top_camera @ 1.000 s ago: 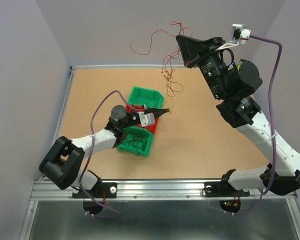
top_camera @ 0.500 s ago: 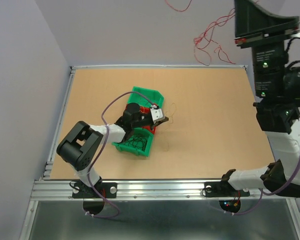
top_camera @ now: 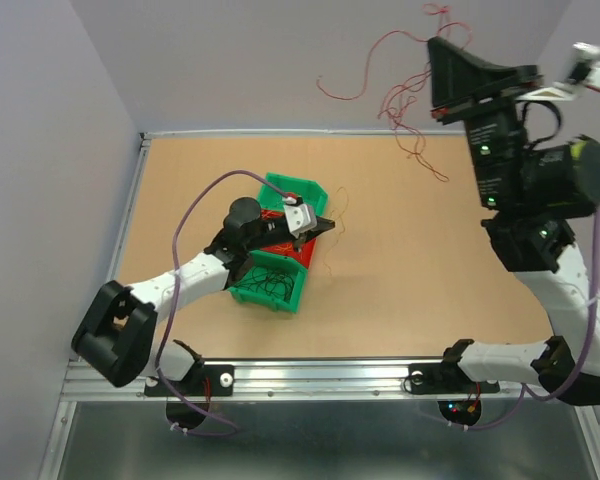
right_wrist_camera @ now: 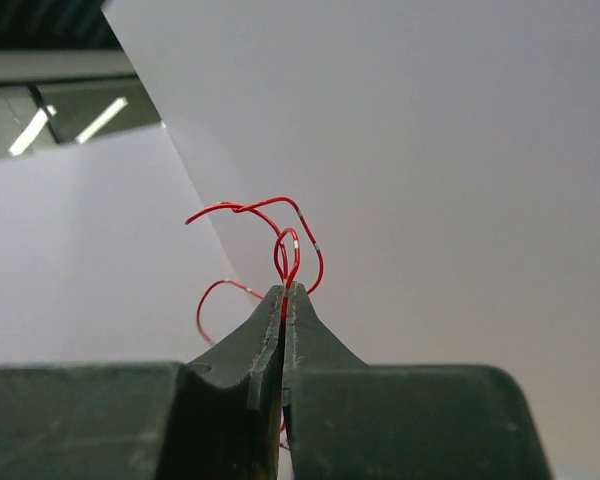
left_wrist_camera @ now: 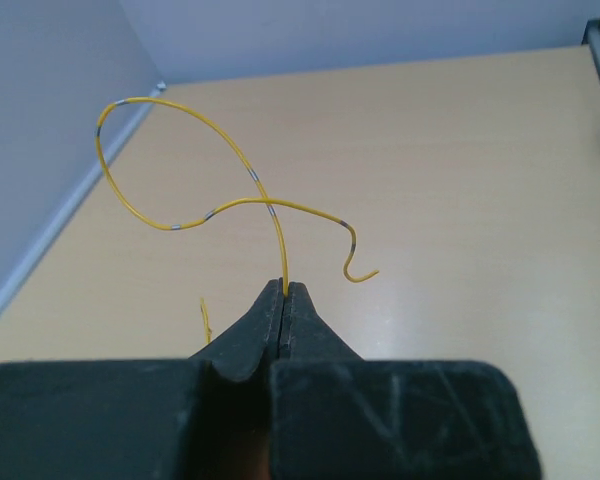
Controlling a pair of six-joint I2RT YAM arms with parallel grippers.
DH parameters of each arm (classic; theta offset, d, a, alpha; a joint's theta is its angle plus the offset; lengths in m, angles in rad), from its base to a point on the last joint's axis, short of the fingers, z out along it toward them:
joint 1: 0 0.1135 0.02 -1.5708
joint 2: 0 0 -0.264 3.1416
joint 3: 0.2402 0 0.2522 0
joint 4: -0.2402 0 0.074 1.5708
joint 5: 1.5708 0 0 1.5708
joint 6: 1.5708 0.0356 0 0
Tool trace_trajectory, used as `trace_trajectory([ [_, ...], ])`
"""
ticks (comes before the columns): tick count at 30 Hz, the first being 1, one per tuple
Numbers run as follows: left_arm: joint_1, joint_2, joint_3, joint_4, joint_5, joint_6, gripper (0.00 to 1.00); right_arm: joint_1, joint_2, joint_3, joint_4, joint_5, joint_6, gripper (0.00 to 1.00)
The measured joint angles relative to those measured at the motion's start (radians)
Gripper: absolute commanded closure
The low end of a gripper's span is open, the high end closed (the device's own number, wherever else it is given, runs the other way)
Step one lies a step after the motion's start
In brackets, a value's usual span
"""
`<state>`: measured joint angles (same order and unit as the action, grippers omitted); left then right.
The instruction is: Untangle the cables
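My left gripper (top_camera: 327, 224) hovers low at the right side of the bins, shut on a thin yellow cable (top_camera: 341, 212). In the left wrist view the cable (left_wrist_camera: 270, 207) rises from the closed tips (left_wrist_camera: 283, 286) and curls in a loop over the table. My right gripper (top_camera: 433, 42) is raised high at the back right, shut on a red cable (top_camera: 383, 42) that dangles in loose loops in the air. In the right wrist view the red cable (right_wrist_camera: 270, 202) loops out of the closed tips (right_wrist_camera: 285, 288). The two cables are apart.
A green bin (top_camera: 298, 189), a red bin (top_camera: 277, 229) and a second green bin (top_camera: 280, 298) sit together left of centre; the near green one holds dark thin cables (top_camera: 270, 279). The brown table (top_camera: 430, 270) has a metal rail along its edges.
The red cable has pulled free of the strands that hung down to my left gripper. My right arm swung up and right, then back left a little. My left gripper stayed by the bins.
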<state>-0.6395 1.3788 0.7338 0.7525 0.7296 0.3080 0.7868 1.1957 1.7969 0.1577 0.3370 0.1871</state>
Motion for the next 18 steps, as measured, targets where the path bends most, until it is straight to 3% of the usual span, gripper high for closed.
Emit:
trace_trajectory([
  [7,0.000,-0.251,-0.005,-0.144,0.018,-0.010,1.00,0.000,0.109,-0.160,-0.041,-0.031,-0.040,0.99],
  [18,0.010,-0.603,0.000,-0.519,-0.158,0.073,1.00,-0.075,0.245,-0.224,-0.027,-0.164,-0.024,0.99],
])
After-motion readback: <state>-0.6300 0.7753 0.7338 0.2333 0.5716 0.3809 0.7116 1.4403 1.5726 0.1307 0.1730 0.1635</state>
